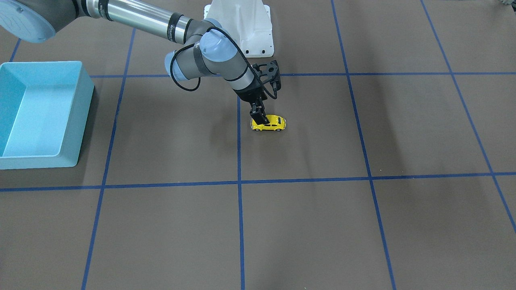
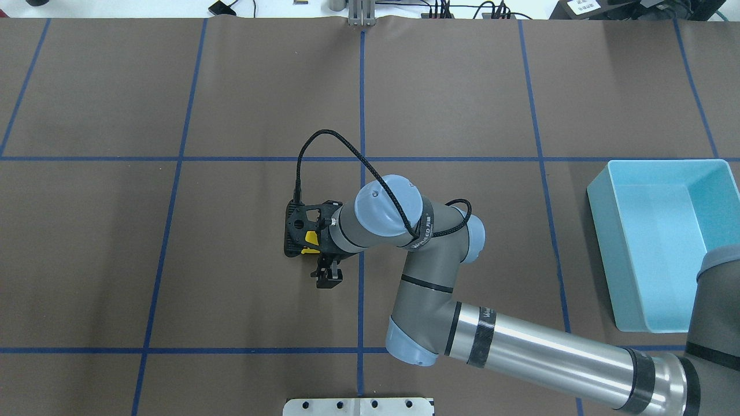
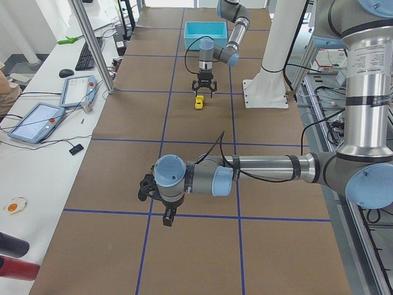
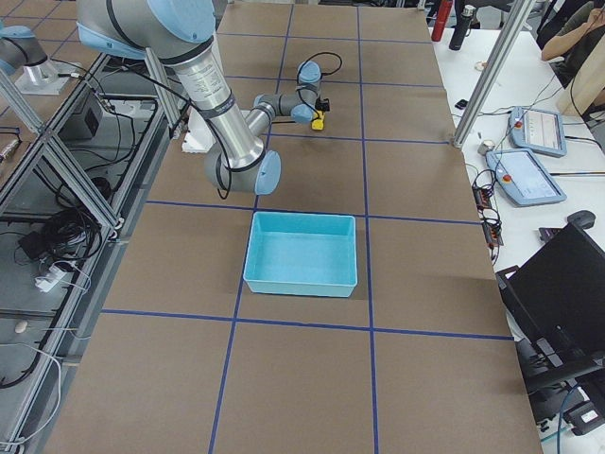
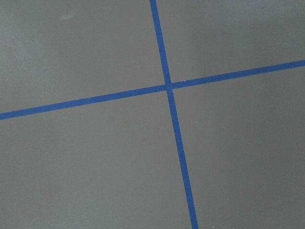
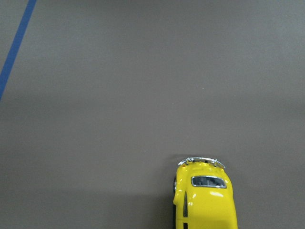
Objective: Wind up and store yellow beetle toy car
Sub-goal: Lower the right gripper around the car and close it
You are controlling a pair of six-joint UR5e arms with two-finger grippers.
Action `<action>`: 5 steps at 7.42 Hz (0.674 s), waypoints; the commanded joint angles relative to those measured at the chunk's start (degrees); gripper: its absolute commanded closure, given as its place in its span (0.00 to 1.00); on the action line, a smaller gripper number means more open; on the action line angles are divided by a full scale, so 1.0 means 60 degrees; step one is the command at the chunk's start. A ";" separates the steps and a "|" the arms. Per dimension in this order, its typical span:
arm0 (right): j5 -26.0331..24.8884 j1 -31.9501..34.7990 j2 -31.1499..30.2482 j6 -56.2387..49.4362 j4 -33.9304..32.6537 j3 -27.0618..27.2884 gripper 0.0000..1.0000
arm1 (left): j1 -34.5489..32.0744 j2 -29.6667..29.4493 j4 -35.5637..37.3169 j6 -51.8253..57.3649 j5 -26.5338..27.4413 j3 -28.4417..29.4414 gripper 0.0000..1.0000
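The yellow beetle toy car (image 1: 271,123) stands on its wheels on the brown mat near the table's middle. It also shows in the right wrist view (image 6: 205,200), in the overhead view (image 2: 311,238) and in the left side view (image 3: 199,102). My right gripper (image 1: 260,117) points down right over one end of the car, jaws open, one finger (image 2: 328,278) clear to the car's side. I cannot tell whether it touches the car. My left gripper (image 3: 164,212) hovers well above the bare mat far from the car; I cannot tell whether it is open.
A light blue bin (image 1: 40,161) stands open and empty on the robot's right side (image 2: 601,231). The white robot base (image 1: 246,28) is behind the car. Blue tape lines cross the mat (image 5: 167,87).
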 commanded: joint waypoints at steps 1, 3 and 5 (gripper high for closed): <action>-0.0037 -0.0001 0.0118 0.0020 0.0287 -0.0341 0.01 | 0.0000 0.0000 0.0000 0.0000 0.0000 -0.0005 0.00; -0.0052 -0.0001 0.0411 0.0049 0.0554 -0.0914 0.01 | 0.0000 0.0000 0.0000 0.0000 -0.0014 -0.0005 0.00; -0.0052 -0.0015 0.0412 0.0122 0.0568 -0.0944 0.02 | 0.0000 0.0000 0.0000 0.0000 0.0000 -0.0005 0.00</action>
